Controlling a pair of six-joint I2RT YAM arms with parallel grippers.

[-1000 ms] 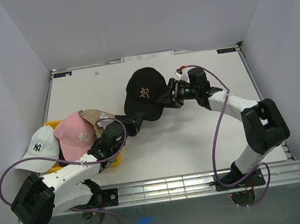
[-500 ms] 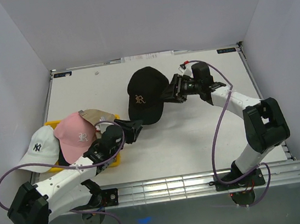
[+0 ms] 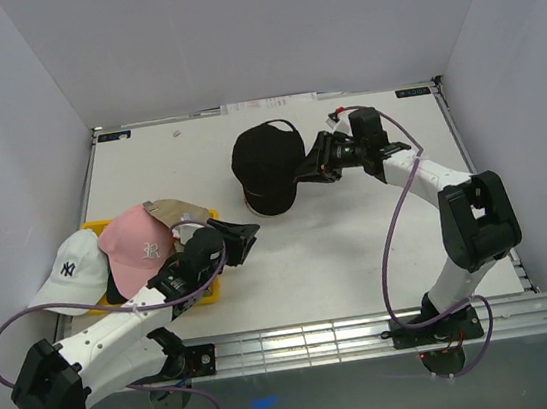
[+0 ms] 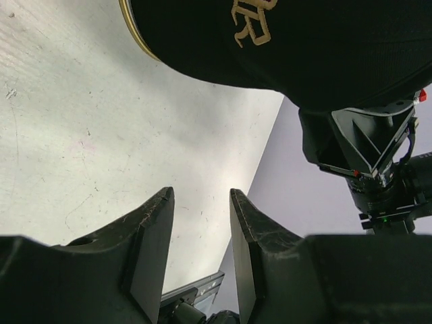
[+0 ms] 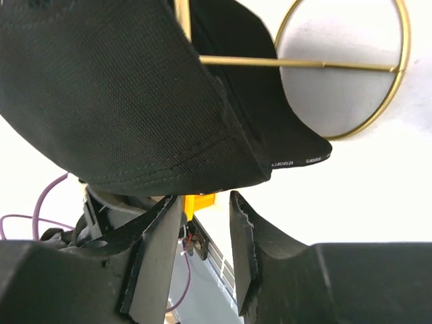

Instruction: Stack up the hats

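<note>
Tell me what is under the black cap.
A gold wire stand: the right wrist view shows its ring and a rod beneath the black cap. Its top is covered by the fabric.

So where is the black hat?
In the top view the black hat is toward the back of the table, in the middle, over the gold wire stand, with the right claw just to its right.

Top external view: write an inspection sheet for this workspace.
Surface: white tabletop, scuffed.
Job's things: black fabric cap with gold R logo on gold wire stand; pink fabric cap overlapping tan fabric cap; white fabric NY cap alongside.
Clutter: yellow plastic tray under those three.
End effectors: left end effector open, empty; right end effector open beside black cap.
Cables: purple cables loop off both arms.
Surroundings: plain walls on three sides.
</note>
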